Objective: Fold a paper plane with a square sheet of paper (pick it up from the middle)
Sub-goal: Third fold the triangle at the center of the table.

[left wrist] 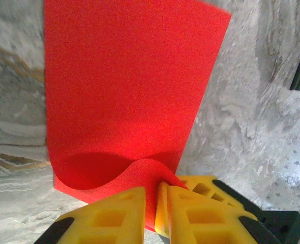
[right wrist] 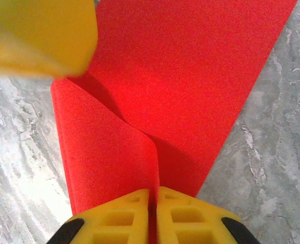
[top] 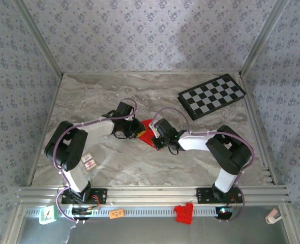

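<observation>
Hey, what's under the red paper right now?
The marble tabletop shows around the red paper, whose near edge curls up. The surface directly beneath it is covered.

Lab robot booth: aluminium frame (top: pixel 150 193), patterned walls (top: pixel 150 35), marble tabletop (top: pixel 114 168).

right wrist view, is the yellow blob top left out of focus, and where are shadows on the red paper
Right wrist view: yes, the yellow blob is blurred, while the right tool is sharp; a shadow lies beside the curled flap of the thin bright red paper sheet. Left wrist view: a similar shadow sits inside the curl by the left tool.
</observation>
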Robot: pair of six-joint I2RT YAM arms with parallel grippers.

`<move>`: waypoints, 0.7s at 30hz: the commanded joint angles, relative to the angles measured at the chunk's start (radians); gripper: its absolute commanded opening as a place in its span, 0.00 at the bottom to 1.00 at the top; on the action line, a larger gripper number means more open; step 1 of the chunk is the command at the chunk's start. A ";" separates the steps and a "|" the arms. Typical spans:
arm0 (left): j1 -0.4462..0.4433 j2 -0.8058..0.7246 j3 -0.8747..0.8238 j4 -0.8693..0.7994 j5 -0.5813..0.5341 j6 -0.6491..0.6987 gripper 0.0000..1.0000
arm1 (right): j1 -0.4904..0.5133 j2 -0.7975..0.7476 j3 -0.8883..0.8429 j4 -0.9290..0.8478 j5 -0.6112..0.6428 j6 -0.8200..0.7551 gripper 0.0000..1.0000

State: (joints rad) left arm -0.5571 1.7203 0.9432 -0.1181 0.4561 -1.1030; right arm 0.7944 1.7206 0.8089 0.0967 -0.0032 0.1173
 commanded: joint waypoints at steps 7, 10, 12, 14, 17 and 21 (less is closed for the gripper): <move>-0.032 0.034 -0.011 0.126 0.035 -0.111 0.12 | 0.003 0.014 0.020 -0.032 0.012 0.021 0.12; -0.033 0.034 -0.017 0.099 0.028 -0.103 0.12 | 0.003 0.016 0.021 -0.034 0.013 0.023 0.13; -0.034 0.030 -0.020 0.073 0.019 -0.093 0.12 | 0.003 0.016 0.021 -0.035 0.014 0.025 0.13; -0.037 0.028 -0.026 0.064 0.013 -0.087 0.12 | 0.003 0.019 0.021 -0.035 0.011 0.026 0.13; -0.041 0.035 -0.028 0.056 0.015 -0.083 0.12 | 0.005 0.022 0.023 -0.036 0.012 0.026 0.13; -0.043 0.055 -0.024 0.048 0.015 -0.080 0.11 | 0.005 0.025 0.026 -0.038 0.011 0.027 0.13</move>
State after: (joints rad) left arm -0.5915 1.7504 0.9211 -0.0395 0.4667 -1.1946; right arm 0.7944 1.7226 0.8108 0.0959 -0.0032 0.1246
